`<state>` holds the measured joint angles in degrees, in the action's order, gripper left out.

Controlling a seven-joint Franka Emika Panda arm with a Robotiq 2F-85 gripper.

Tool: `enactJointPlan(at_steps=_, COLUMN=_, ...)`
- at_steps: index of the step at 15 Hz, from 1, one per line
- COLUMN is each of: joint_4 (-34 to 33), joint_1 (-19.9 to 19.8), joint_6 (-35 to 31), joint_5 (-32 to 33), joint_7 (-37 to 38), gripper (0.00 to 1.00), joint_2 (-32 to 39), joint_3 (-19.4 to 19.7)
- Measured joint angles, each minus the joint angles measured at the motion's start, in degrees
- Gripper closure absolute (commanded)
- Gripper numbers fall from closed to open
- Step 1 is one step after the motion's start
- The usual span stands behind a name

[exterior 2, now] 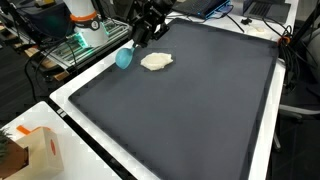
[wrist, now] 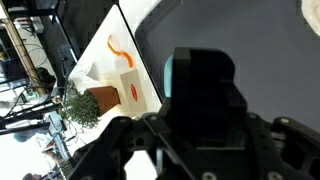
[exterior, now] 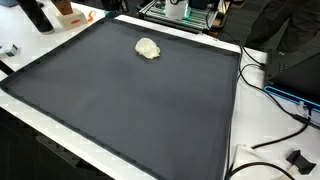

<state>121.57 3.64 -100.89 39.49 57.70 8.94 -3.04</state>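
1. Gripper (exterior 2: pixel 131 47): a black Robotiq unit, tilted down over the mat's edge nearest the robot base in an exterior view. Its jaws are clenched on the light-blue object (exterior 2: pixel 124 58), which hangs at their tips.
2. Light-blue object: smooth, rounded and pale turquoise. It is held over the border where the mat meets the table. In the wrist view only a teal sliver (wrist: pixel 168 70) shows, at the left of the dark finger block, so its full shape cannot be told.
3. Cream lump (exterior 2: pixel 155 62): a pale, flattish piece with an irregular, crumpled outline. It lies on the mat just beside the light-blue object and the jaws, and appears in both exterior views (exterior: pixel 148 48).
4. Mat (exterior: pixel 130 100): a dark grey, matte, rectangular sheet covering most of the table (exterior: pixel 248 115), whose white surface shows as a rim around it.
5. Box (exterior 2: pixel 40 150): a white-and-tan carton at a table corner, well apart from the gripper. The wrist view shows an orange squiggle beside it and an orange patch on it (wrist: pixel 125 85), too blurred to read.
6. Plant (wrist: pixel 80 105): dark green foliage just beside the box.
7. Cables (exterior: pixel 270 85): black leads trailing across the table beside the mat.
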Motion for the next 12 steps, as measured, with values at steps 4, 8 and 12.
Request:
enactJointPlan(at_steps=4, joint_4=-0.3, joint_1=0.2, joint_6=3.9, joint_5=2.0, joint_7=5.8, gripper=0.75, joint_2=3.6, joint_3=0.5)
enactJointPlan(at_steps=8, joint_4=-1.6, joint_1=0.5, joint_6=7.5, joint_5=4.1, joint_7=9.9, gripper=0.75, joint_2=7.4, joint_3=0.8)
enactJointPlan(at_steps=12, joint_4=-3.1, joint_1=1.1, joint_6=9.1, joint_5=5.7, joint_7=12.5, gripper=0.75, joint_2=10.7, joint_3=1.2)
